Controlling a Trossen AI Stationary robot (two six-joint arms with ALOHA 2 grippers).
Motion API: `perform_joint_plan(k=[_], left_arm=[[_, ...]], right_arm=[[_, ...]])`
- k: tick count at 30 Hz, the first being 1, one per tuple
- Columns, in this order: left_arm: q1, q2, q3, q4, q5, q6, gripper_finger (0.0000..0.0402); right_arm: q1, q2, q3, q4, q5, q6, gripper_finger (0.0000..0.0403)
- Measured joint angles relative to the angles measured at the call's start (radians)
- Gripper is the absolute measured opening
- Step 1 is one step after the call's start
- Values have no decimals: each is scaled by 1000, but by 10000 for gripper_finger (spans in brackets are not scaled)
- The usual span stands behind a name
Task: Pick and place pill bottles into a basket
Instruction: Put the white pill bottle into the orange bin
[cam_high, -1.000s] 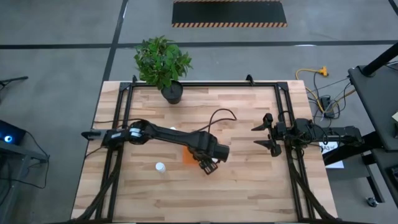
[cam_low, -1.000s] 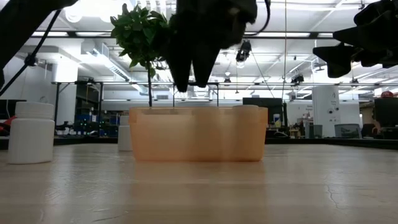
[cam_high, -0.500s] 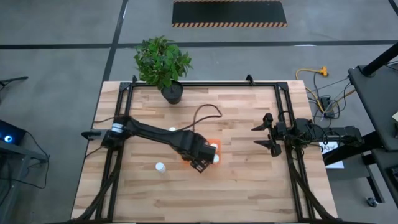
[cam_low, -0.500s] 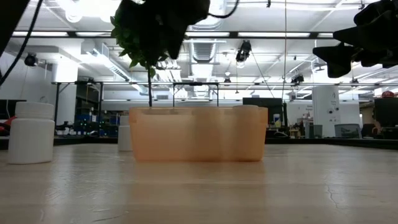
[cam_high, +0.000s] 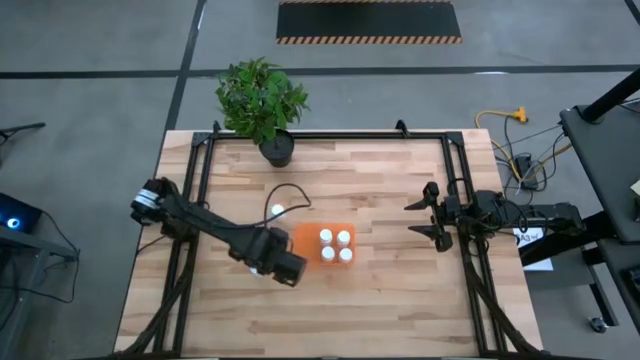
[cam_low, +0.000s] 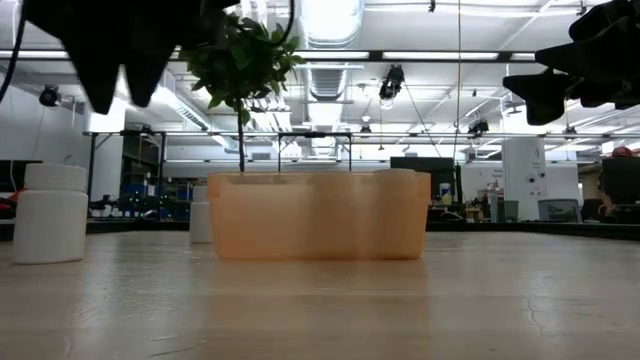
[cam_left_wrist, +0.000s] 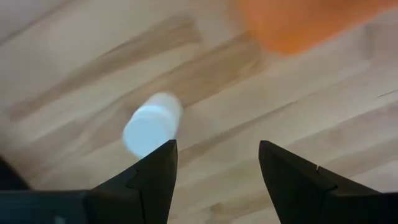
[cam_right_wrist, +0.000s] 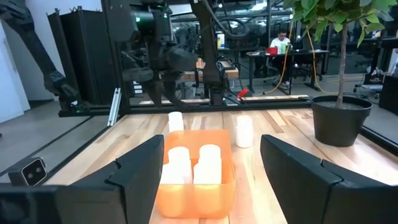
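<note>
Pill bottle (cam_left_wrist: 151, 126) | upright, just ahead of left jaws | jaws wide, empty

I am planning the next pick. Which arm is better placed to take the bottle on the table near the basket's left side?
Left: its gripper hangs open above that bottle; the right gripper waits at the table's far right edge.

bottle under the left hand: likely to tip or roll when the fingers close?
The bottle stands upright on its flat base, so it probably won't roll unless knocked over. It looks small and light, so an off-centre touch could tip it. The left hand is open and not yet centred on it.
</note>
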Motion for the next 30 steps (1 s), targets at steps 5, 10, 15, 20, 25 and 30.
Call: perform_joint_plan(k=[5,10,15,20,25,30], left_arm=[[-18,-41,-60,3,9,-79,208],[-27,-88,-120,41,14,-124,208],[-33,-109,-182,87,46,-153,208],[-37,-114,-214,88,75,-155,208],[-38,-145,-240,91,75,-158,208],[-38,-176,-285,112,76,-180,208]], right_arm=[[0,-1,0,0,-1,0,252],[0,-1,0,0,-1,0,249],[0,-1,0,0,-1,0,254],[0,-1,0,0,-1,0,255],[0,-1,0,0,-1,0,250],[0,0,0,-1,-1,0,250]])
